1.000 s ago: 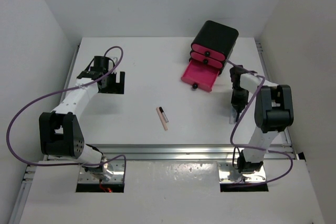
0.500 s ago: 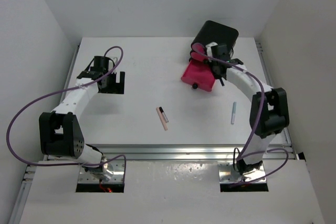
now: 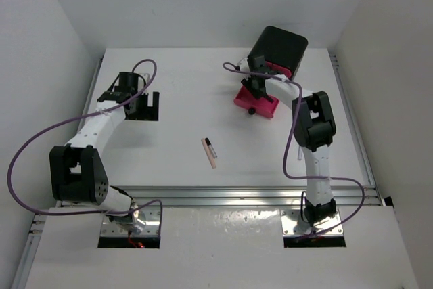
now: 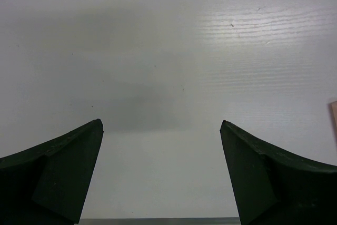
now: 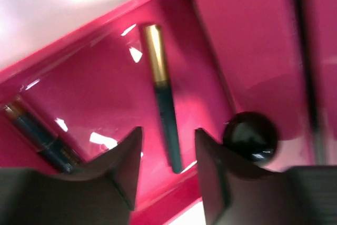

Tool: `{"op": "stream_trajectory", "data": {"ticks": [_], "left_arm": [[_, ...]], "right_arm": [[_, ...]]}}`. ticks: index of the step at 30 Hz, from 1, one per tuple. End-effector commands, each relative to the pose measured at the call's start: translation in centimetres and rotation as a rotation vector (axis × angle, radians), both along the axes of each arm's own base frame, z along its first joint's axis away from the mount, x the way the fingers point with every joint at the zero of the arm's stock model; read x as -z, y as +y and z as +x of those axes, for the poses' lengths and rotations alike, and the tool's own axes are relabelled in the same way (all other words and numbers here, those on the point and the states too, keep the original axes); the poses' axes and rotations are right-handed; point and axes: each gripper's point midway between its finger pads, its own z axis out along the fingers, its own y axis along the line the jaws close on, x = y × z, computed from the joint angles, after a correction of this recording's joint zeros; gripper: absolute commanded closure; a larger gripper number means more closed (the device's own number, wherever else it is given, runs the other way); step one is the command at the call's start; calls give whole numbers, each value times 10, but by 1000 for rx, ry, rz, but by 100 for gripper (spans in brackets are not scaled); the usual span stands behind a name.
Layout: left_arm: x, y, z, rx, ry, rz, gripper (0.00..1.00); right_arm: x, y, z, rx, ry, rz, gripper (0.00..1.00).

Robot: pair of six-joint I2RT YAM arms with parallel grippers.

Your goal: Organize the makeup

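Two pencils (image 3: 210,152), one peach, one black, lay side by side in the middle of the table (image 3: 169,133), not yet stowed. R gripper (image 3: 258,86) hung over the open pink drawer (image 5: 105,93) of the black box (image 3: 281,45), jaws a little apart w/ nothing between them, prob. so items could drop in. Wrist cam showed what top cam couldn't: a gold-capped dark pencil (image 5: 163,109) lying inside. L gripper (image 4: 161,122) was spread wide & empty over bare table at far left, seemingly idle.

A glossy pink plastic drawer (image 5: 105,93) holds a dark pencil (image 5: 164,104) with a shiny gold cap. The black knob (image 5: 249,136) gleams, and the white table (image 4: 168,51) looks matt and faintly grained.
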Motion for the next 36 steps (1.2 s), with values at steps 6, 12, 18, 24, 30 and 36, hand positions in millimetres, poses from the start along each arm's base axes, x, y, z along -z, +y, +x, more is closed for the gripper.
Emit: {"op": "stream_trajectory", "data": {"ticks": [6, 12, 18, 24, 30, 36], "left_arm": [[-11, 2, 3, 1, -39, -14, 0], [-11, 2, 3, 1, -39, -14, 0], [-8, 2, 3, -4, -29, -35, 0], [-8, -1, 3, 7, -29, -50, 0], [-8, -1, 3, 7, -29, -50, 0], [-15, 0, 3, 1, -49, -42, 0]], "right_arm": [[-62, -3, -4, 36, -95, 67, 31], [-115, -32, -57, 283, -151, 258, 31], [-51, -99, -169, 673, 24, 295, 31], [5, -109, -240, 855, 258, 318, 22], [37, -112, -254, 909, 355, 321, 32], [58, -127, -272, 1002, 420, 281, 59]]}}
